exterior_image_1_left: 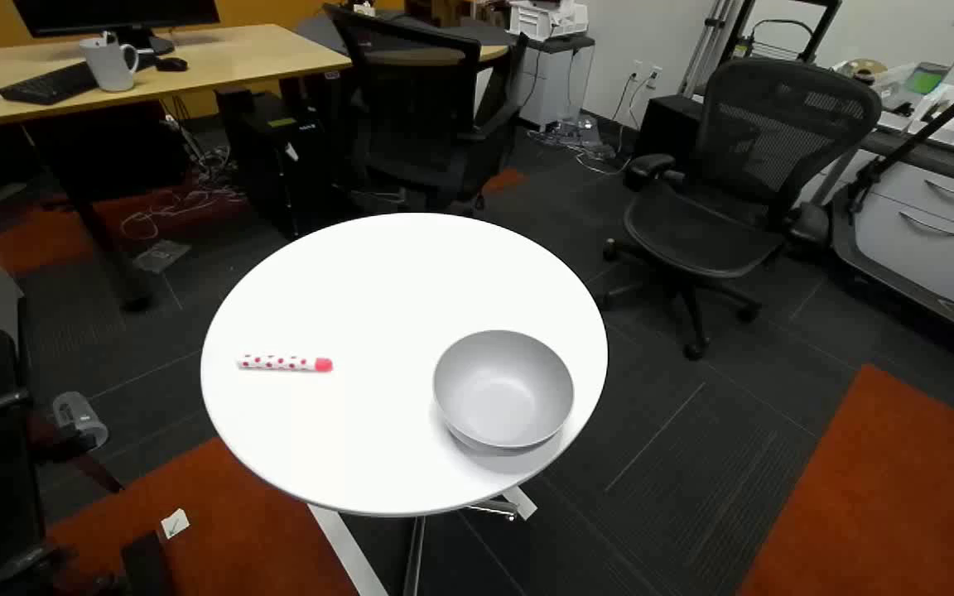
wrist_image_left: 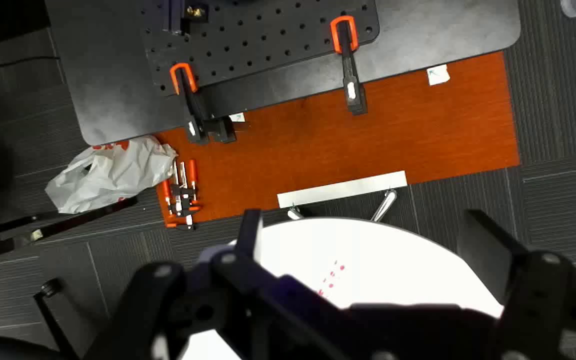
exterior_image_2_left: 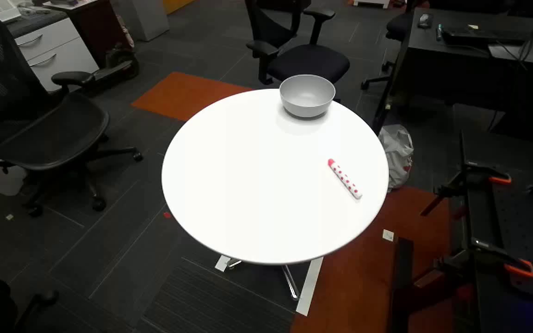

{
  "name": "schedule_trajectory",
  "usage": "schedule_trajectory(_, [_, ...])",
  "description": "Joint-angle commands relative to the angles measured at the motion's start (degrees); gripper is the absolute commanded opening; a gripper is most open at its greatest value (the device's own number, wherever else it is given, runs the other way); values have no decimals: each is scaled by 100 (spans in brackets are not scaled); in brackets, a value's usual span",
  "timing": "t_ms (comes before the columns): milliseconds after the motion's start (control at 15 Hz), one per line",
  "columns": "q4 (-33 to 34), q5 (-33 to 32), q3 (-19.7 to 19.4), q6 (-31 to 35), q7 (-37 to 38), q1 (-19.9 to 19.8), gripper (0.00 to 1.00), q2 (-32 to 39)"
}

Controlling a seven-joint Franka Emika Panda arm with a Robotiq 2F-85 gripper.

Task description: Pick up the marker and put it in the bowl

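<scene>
While aloft, jaws wide apart.

The round white table (exterior_image_1_left: 394, 285) carries a marker (exterior_image_1_left: 284, 363) (red-dotted) and a grey bowl (exterior_image_1_left: 503, 389).

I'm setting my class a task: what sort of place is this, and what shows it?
Probably an office or lab: an exterior view shows a keyboard on a desk and a wheeled mesh chair; the wrist view, a perforated board.

Bowl (exterior_image_1_left: 503, 401) smooth, matt. Bag (wrist_image_left: 110, 172) crinkled plastic. Chair back (exterior_image_1_left: 783, 136) mesh. Table foot (exterior_image_2_left: 290, 282) shiny metal.
</scene>
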Motion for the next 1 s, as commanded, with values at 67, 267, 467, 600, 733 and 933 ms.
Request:
schedule_trajectory(67, [5,-36,-72,-4,35,80,100,14])
schedule_trajectory(267, [5,-36,-72,-4,35,80,100,14])
schedule_trajectory(467, [-33,-73,-62,277,223,-28,100,156])
schedule_trajectory(600, [-137,-8,-97,745,453,-113,100,274])
schedule_trajectory(733, [-285,-2,-104,1333,722,-184,100,448])
schedule_trajectory(933, [-513,48,-189,2263,1115,-273,100,907])
